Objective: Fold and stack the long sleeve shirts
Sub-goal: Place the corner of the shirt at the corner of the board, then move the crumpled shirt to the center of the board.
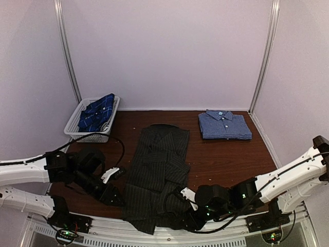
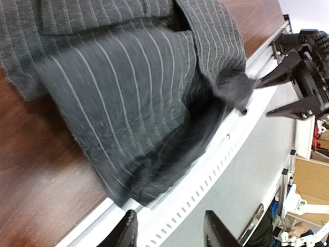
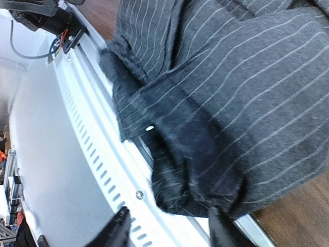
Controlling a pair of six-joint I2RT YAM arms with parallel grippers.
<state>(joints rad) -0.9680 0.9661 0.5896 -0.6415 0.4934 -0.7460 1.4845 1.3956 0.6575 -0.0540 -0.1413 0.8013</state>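
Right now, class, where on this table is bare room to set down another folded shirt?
Bare table between the pinstripe shirt and check shirt, and in front of the latter. A narrow strip between basket and pinstripe shirt. Crowded: the near edge.

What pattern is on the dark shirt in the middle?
The dark shirt is charcoal with thin pale pinstripes, clearest in the right wrist view.

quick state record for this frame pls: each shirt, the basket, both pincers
pinstriped shirt: laid lengthwise mid-table, collar at far end, hem over the near edge
checked shirt: folded, far right of table
plaid shirt: bunched in basket, far left
left pincer: open, empty, by the pinstriped shirt's near-left corner
right pincer: open, hem at its tips, near-right corner
stack: not started
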